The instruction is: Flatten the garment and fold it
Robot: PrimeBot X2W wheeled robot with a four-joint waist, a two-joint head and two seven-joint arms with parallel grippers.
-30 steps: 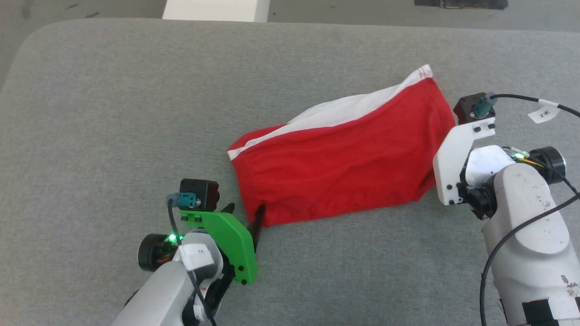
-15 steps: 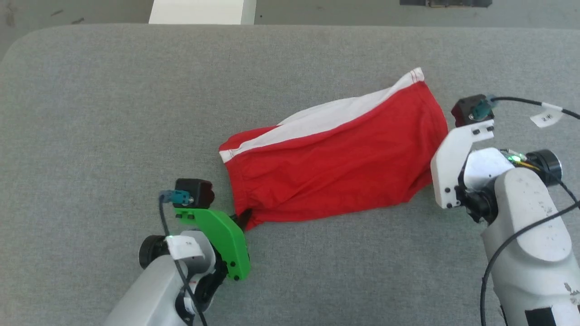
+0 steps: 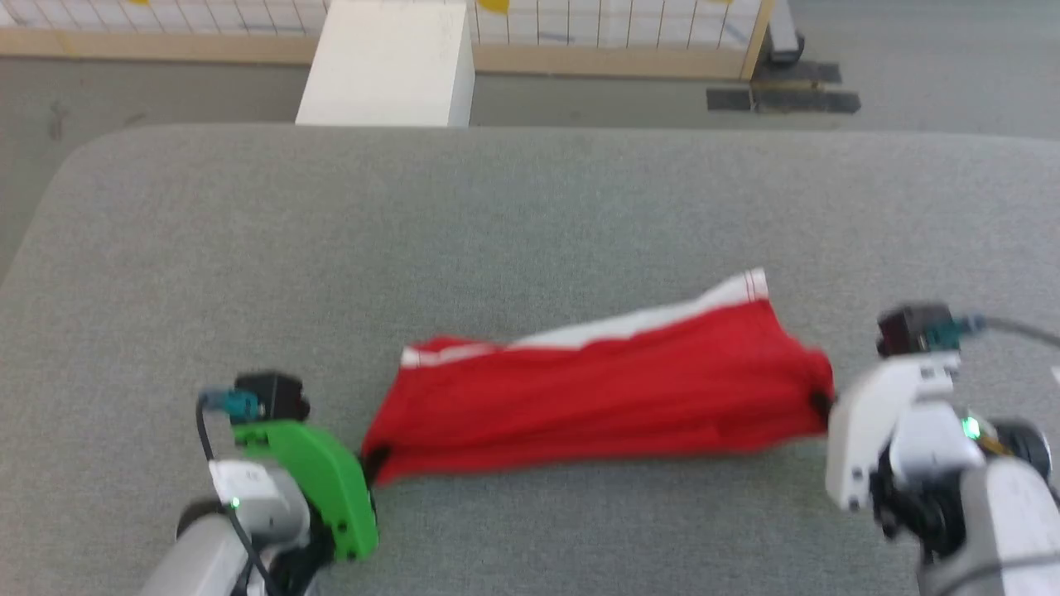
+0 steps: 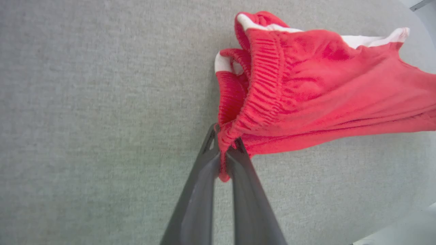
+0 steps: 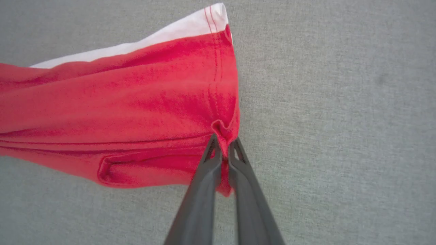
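A grey, felt-like table top [image 3: 530, 207] with rounded far corners lay under soft, even light. Beyond its far edge ran a grey floor [image 3: 166, 91]. A white block [image 3: 385, 66] stood just past that edge, left of centre. Farther behind the table, a wood-framed white grid panel [image 3: 621, 25] crossed the room, and dark strips [image 3: 782, 99] lay on the floor beyond the table's far right.

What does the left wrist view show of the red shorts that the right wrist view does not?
Left wrist view: the gathered elastic waistband of the bright red soft fabric shorts, its corner pinched by the left hand. Right wrist view: the flat double-stitched leg hem, its lower corner pinched by the right hand. Both: the red cloth with its white stripe, pulled into long creases over the grey woven fabric surface, and two dark fingers shut on it.
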